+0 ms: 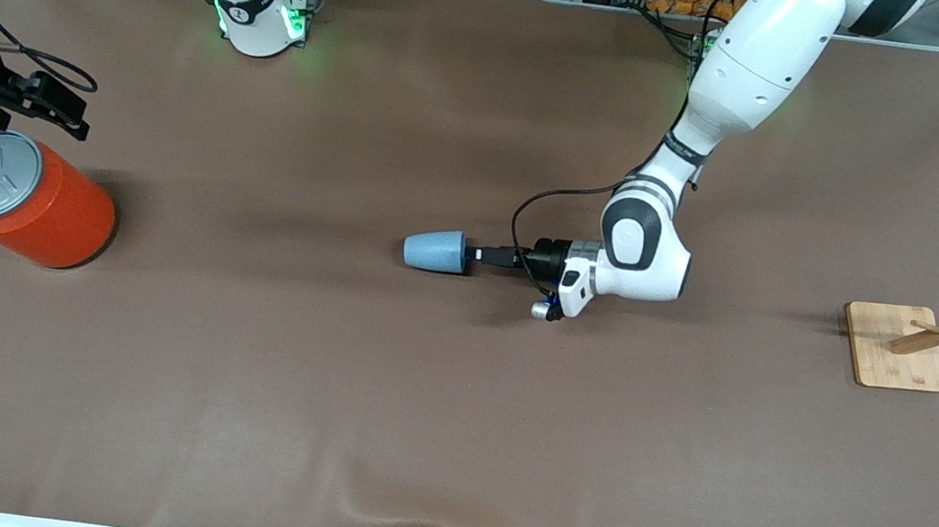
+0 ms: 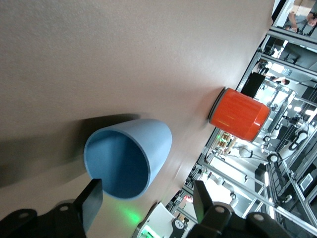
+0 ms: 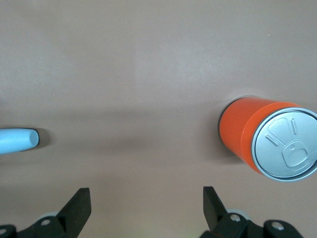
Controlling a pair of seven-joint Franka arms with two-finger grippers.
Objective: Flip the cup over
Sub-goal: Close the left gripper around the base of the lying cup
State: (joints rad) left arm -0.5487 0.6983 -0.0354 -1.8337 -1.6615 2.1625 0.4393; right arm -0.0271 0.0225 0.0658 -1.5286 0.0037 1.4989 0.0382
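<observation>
Left tool [image 1: 475, 254], seen from the front camera, reaches in level with the desk [image 1: 451, 406] near its middle, its dark fingers at the mouth of the cup [image 1: 435, 251]. The small light-blue cup lies on its side on the brown desk, narrow closed end pointing toward the right arm's end. From this view it is unclear whether the fingers touch the cup. Right tool [image 1: 46, 103] hangs over the desk's edge at the right arm's end, just above an upright orange canister [image 1: 34, 197] with a grey lid. A wooden rack [image 1: 931, 338] on a square base stands at the left arm's end, well apart from the cup.

From the left wrist camera, the left tool [image 2: 146, 203] has its two fingers [image 2: 89, 201] spread wide, one on either side of the cup's [image 2: 131, 158] open mouth, whose darker blue inside faces the camera. The fingers grip nothing. The orange canister [image 2: 240, 114] shows in the distance.

From the right wrist camera, the right tool [image 3: 146, 206] is fully open and empty over bare desk, the orange canister [image 3: 270, 141] beside it and the cup [image 3: 17, 140] at the picture's edge.
</observation>
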